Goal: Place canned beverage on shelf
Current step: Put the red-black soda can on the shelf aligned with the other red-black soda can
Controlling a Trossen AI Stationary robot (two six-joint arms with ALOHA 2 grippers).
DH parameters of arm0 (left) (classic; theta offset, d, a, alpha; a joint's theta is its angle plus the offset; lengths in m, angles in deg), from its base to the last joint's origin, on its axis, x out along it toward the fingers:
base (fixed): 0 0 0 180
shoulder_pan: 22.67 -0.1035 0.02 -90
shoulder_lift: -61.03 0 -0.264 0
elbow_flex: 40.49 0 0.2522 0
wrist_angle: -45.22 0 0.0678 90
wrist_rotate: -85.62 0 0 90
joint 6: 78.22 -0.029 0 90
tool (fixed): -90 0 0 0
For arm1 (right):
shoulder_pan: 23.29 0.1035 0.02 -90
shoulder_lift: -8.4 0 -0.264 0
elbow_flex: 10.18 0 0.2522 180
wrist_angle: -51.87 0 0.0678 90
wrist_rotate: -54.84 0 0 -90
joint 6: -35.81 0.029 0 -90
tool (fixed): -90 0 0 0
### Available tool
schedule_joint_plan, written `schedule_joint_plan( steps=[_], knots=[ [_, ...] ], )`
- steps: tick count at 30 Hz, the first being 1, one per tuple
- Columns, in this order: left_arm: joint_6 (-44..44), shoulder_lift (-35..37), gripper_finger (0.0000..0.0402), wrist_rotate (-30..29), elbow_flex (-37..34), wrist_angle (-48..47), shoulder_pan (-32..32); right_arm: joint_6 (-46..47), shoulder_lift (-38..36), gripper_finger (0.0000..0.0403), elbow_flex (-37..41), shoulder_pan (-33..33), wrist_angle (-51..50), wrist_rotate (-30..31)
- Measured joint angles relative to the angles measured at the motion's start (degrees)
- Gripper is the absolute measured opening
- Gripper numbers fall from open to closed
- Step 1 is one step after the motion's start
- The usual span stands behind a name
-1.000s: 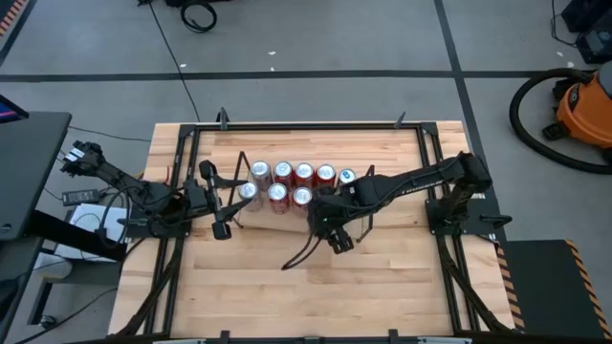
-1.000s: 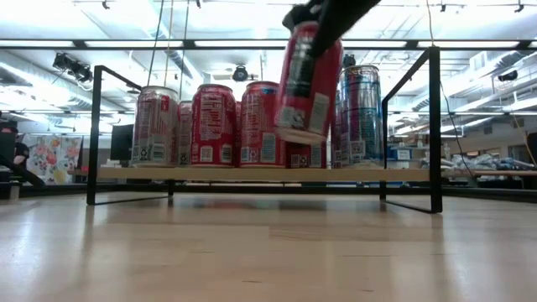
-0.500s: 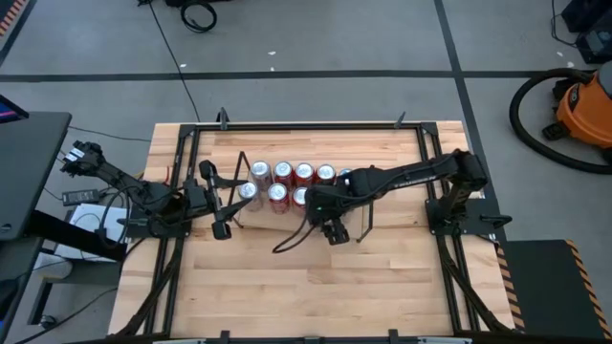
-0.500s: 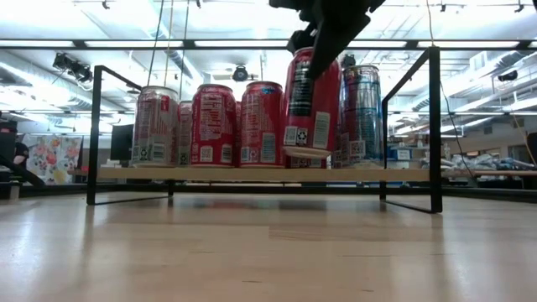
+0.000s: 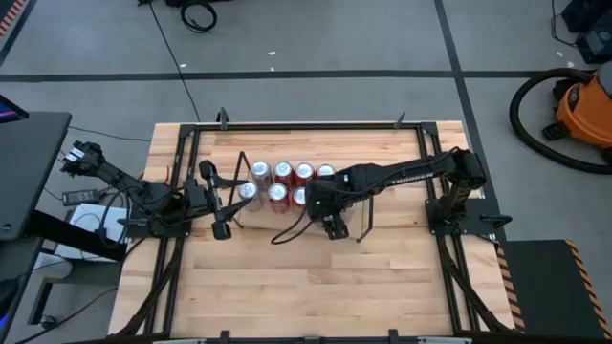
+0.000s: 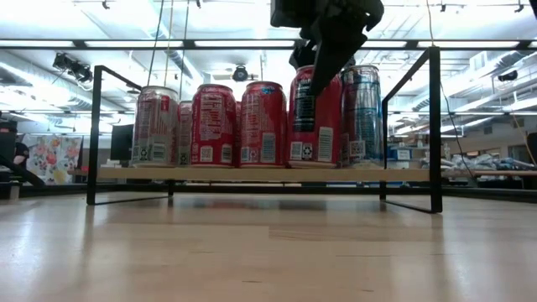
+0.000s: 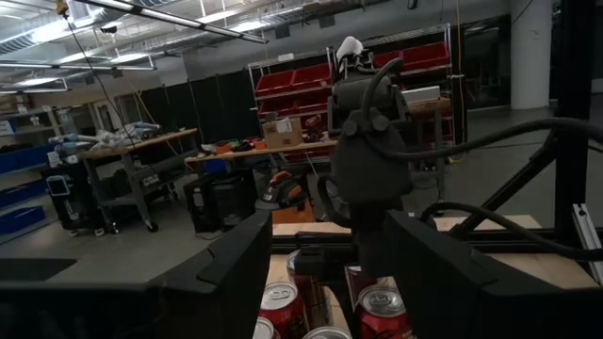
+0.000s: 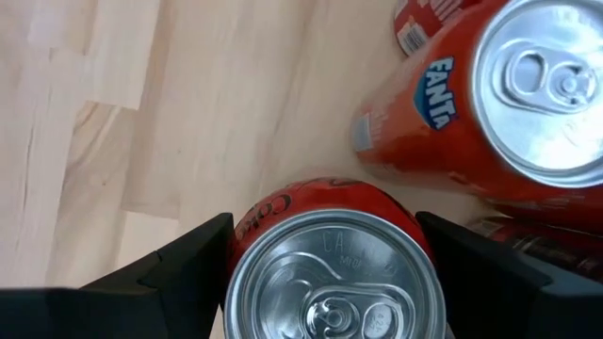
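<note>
Right gripper (image 6: 323,63): fingers clasp red cola can (image 6: 315,117), upright on shelf (image 6: 252,173); grip partly hidden.
Left gripper (image 5: 222,203): fingers partly open.

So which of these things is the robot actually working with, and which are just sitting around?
Part of the job:
- red can, upright on the shelf
- right gripper, clamped on that can
- shelf
- cans already lined up

Just lying about:
- left gripper, waiting beside the shelf
- orange vacuum on the floor
</note>
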Motion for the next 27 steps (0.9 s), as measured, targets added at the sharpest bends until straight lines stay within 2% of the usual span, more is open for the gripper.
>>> schedule_joint_plan(
  steps=[13, 27],
  knots=[
    [0.0, 0.0, 0.0215, 0.0, 0.0, -0.02, 0.0, -0.02, 0.0, 0.0349, 0.07, -0.55, -0.01, 3.34],
    [0.0, 0.0, 0.0215, -0.01, 0.0, -0.03, 0.0, 0.61, -0.08, 0.0352, 0.07, -0.6, -0.6, 4.48]
  ],
)
